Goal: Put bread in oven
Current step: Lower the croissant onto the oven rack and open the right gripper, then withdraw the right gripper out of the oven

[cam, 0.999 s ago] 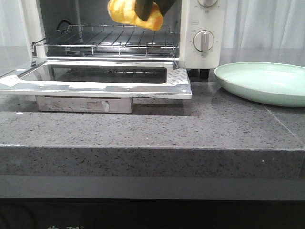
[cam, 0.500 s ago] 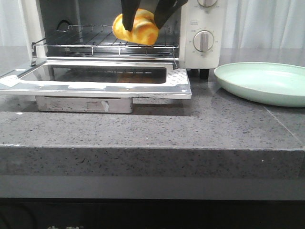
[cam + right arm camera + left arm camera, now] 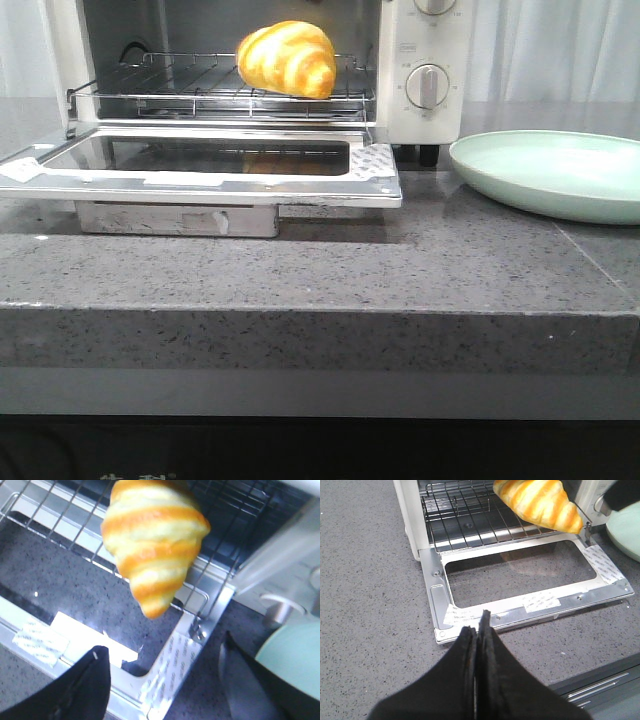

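Note:
The golden-orange striped bread [image 3: 287, 58] lies on the wire rack [image 3: 200, 85] at the front right of the cream-white oven [image 3: 425, 60], whose glass door [image 3: 200, 165] hangs open and flat. It also shows in the left wrist view [image 3: 540, 502] and the right wrist view [image 3: 155, 545]. My right gripper [image 3: 162, 657] is open and empty, above the door's right corner, drawn back from the bread. My left gripper [image 3: 477, 625] is shut and empty, over the counter in front of the door's left corner. Neither gripper shows in the front view.
A pale green round plate [image 3: 560, 175] sits on the grey stone counter [image 3: 320, 270] right of the oven, also at the edge of the right wrist view [image 3: 295, 655]. The open door juts out toward the counter's front edge. Round knobs [image 3: 428, 86] are on the oven's right.
My right gripper let go of the bread, which now rests on the rack, and drew back out of the front view.

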You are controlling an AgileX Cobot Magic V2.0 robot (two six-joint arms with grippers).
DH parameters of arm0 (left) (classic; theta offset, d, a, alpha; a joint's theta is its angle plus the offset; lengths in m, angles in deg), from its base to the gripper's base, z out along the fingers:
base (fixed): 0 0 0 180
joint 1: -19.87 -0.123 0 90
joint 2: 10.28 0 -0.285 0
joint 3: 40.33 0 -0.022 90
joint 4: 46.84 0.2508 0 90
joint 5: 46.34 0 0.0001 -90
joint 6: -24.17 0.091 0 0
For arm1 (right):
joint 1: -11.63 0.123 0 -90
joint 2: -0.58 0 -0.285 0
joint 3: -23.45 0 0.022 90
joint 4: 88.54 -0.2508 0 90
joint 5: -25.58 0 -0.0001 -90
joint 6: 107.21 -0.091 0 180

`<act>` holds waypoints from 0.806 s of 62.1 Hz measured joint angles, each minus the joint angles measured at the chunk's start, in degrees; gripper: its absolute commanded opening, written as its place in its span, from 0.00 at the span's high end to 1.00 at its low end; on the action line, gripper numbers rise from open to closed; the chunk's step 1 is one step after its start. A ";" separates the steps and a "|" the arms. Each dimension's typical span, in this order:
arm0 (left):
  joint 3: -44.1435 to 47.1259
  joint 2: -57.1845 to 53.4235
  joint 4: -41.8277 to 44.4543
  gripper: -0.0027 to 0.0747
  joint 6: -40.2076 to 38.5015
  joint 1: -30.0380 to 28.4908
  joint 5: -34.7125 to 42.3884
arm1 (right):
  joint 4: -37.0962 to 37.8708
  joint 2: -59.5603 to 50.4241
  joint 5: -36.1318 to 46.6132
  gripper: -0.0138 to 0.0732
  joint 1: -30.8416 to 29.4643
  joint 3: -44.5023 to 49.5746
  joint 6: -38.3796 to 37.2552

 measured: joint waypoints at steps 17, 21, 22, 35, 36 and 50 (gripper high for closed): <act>0.00 0.00 0.00 0.99 0.00 0.00 -0.90 | 0.00 -16.89 4.43 0.28 -5.55 18.94 0.48; 0.00 0.00 0.00 0.99 0.00 0.00 -1.78 | 0.10 -21.44 5.40 0.28 -7.41 23.37 0.48; 0.00 0.00 0.00 0.99 0.00 0.00 -1.90 | 0.10 -22.49 5.54 0.28 -7.80 24.31 0.48; 0.00 0.00 0.00 0.99 0.00 0.00 -3.27 | 0.94 -37.91 7.93 0.28 -12.48 36.87 0.61; 0.00 0.00 0.00 0.99 0.00 0.00 -3.25 | 1.12 -38.88 8.06 0.28 -12.70 37.64 0.61; 0.00 0.00 0.00 0.99 0.00 0.00 -3.25 | 2.29 -52.17 8.87 0.28 -13.64 48.10 0.85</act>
